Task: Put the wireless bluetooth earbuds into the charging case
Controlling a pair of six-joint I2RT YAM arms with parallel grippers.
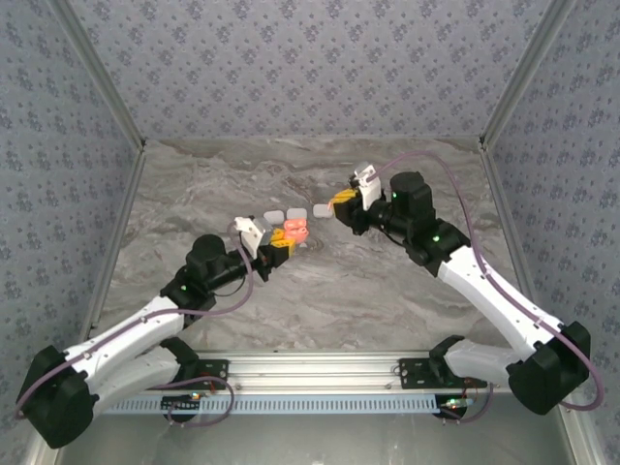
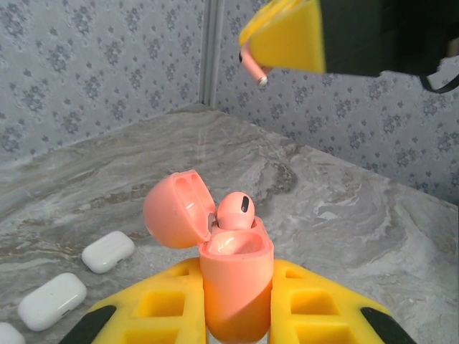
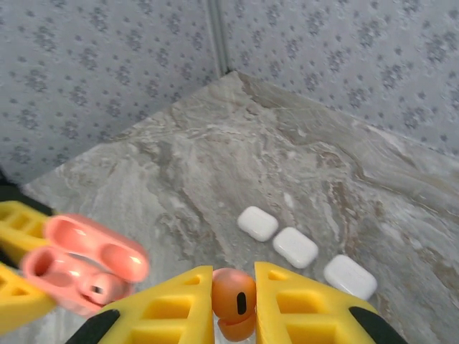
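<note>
Left gripper (image 2: pixel 237 276) sits closest, yellow fingers (image 2: pixel 158 301) clamped on the salmon case (image 2: pixel 237 308). Its lid (image 2: pixel 176 208) hangs open to the left, and a seated earbud (image 2: pixel 235 211) fills one socket. Right gripper (image 3: pixel 234 283) is pinched together on the other earbud (image 3: pixel 234 304), above and right of the case, apart from it.

My worry is the approach. The free socket is tight beside the seated earbud, so a tilted descent could catch the rim or nudge its neighbour out. The grip is on a small rounded head, so a sideways knock could squirt it loose. On that slick-looking stone it would likely skid.

Floral grey-blue walls (image 1: pixel 310 68) close in the left, right and far sides. The marbled grey table (image 1: pixel 349 291) is bare except for three white cases (image 3: pixel 295 247) in a row.
</note>
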